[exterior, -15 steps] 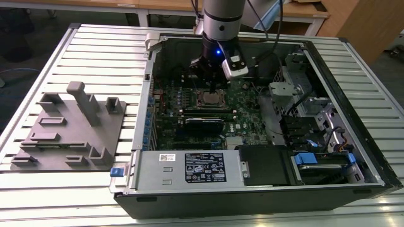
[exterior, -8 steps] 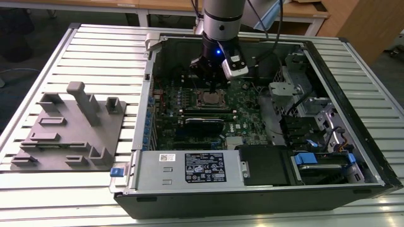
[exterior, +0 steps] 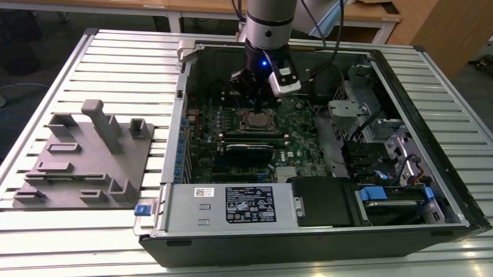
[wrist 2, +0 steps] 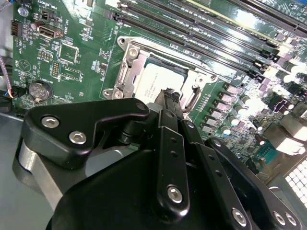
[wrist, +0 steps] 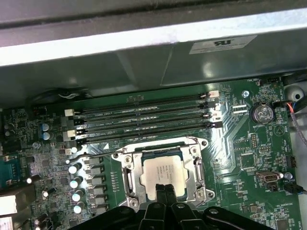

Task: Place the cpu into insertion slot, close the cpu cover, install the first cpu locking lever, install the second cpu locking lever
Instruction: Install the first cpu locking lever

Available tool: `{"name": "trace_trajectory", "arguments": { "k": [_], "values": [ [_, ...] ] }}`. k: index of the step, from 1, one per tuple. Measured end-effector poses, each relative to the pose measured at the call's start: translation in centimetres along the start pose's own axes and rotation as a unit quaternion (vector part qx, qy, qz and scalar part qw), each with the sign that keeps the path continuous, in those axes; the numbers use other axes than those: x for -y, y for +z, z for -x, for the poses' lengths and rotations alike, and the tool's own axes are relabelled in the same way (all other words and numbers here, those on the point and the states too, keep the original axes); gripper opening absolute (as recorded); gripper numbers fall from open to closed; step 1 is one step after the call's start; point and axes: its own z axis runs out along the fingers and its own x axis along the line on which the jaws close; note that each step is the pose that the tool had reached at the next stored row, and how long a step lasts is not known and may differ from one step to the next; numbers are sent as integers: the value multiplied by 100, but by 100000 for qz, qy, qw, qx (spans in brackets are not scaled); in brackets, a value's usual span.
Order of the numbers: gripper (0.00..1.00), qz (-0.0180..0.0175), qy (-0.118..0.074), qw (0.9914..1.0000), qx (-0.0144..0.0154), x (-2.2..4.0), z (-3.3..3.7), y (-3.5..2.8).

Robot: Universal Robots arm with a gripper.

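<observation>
black matte linkage plates with bright screw heads lie nearest in the second wrist view. they belong to the hand [wrist 2: 169, 98], whose two slim fingers are pressed together with nothing seen between them. the tips sit at one edge of the cpu [wrist: 162, 173], just above it or touching; i cannot tell which. the cpu, a dull silver-grey square, lies in the insertion slot [exterior: 257, 122] near the middle of the green motherboard [wrist: 249, 143], beside the long memory slots [wrist: 144, 122]. the cpu cover [wrist: 125, 178], a thin stamped silvery frame with a square window, appears to lie down around the chip. a bent wire lever [wrist 2: 193, 98] stands beside the frame; whether it is latched is unclear.

risks, as i judge them:
- hard narrow fingertips on thin sheet metal could skid and scrape the chip top or the small capacitors [wrist: 73, 168] nearby.
- pressing off-centre could tilt the chip on the fine contacts below.
- the springy wire lever could slip off smooth fingers and snap back.

the computer case [exterior: 308, 248] lies on the slatted bench [exterior: 115, 52], with a grey fixture [exterior: 85, 161] toward the bench edge on the exterior view's left.
</observation>
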Motion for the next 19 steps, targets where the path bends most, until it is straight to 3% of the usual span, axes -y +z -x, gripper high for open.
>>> {"name": "trace_trajectory", "arguments": {
  "k": [5, 15, 19],
  "values": [
    [11, 8, -2, 100000, 58, 8, -55, -1],
    [11, 8, 0, 100000, 58, 8, -55, -80],
    [11, 22, 0, 100000, 64, 7, -55, -81]
  ]
}}
